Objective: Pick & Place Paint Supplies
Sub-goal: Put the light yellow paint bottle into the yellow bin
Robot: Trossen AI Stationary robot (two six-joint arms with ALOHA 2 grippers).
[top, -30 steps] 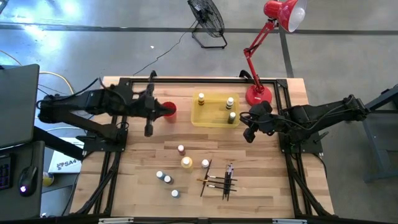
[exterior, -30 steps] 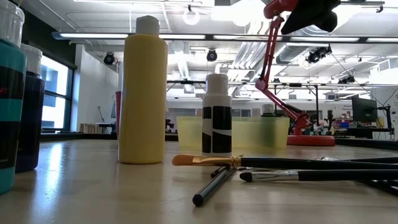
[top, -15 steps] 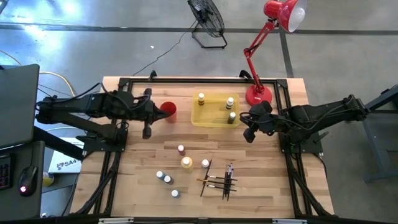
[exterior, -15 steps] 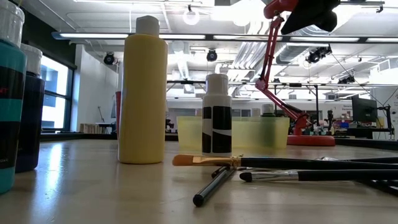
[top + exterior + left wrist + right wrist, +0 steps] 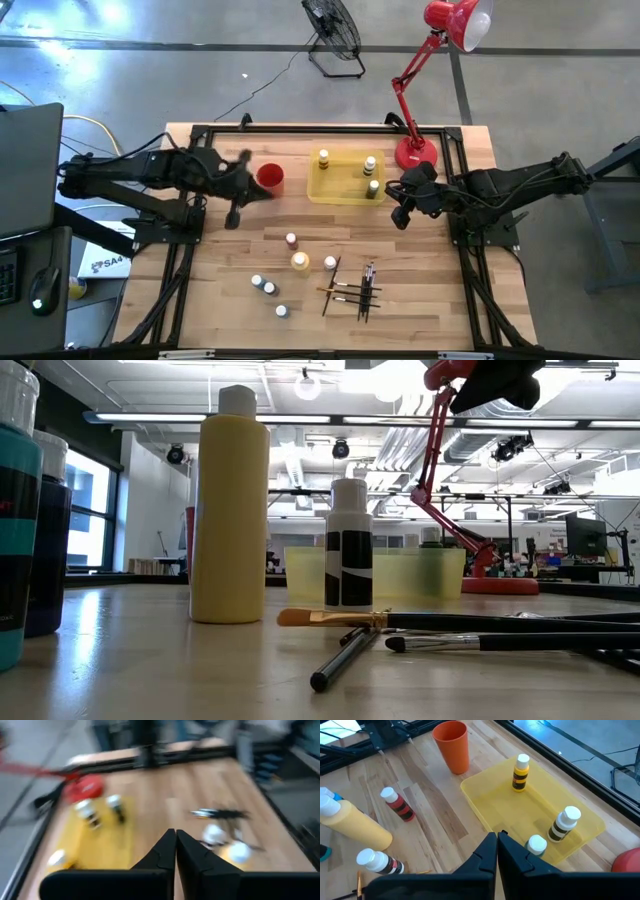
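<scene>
From above, I see the left end effector (image 5: 233,215) closed and empty over the tabletop (image 5: 220,290), just left of the red cup (image 5: 270,177). My right end effector (image 5: 399,216) is also closed and empty, just right of the yellow tray (image 5: 340,190). Three bottles stand in the tray: one (image 5: 324,158) at its far left, two (image 5: 371,164) (image 5: 374,186) along its right side. Loose on the wood nearer me are a red bottle (image 5: 291,241), a yellow bottle (image 5: 300,262), a white-capped one (image 5: 330,264) and three more (image 5: 268,288) to the near left. The brushes (image 5: 355,289) lie in a crossed heap right of those.

At tabletop height, the yellow bottle (image 5: 230,510) stands tall, a black-and-white bottle (image 5: 348,545) right of it, with brushes (image 5: 440,623) lying flat in front and the tray (image 5: 400,572) behind. Two dark bottles (image 5: 20,520) crowd the left edge.

Through the left wrist camera, the fingers (image 5: 170,855) meet tip to tip; the picture is smeared, but I make out the tray (image 5: 95,845) with bottles (image 5: 87,812) in it.

Through the right wrist camera, the fingers (image 5: 492,855) are pressed together over the tray (image 5: 490,805), which holds three bottles (image 5: 520,773) (image 5: 564,823) (image 5: 536,845). The cup (image 5: 451,746) stands beyond, the red bottle (image 5: 396,804) and yellow bottle (image 5: 355,825) off to the side.
</scene>
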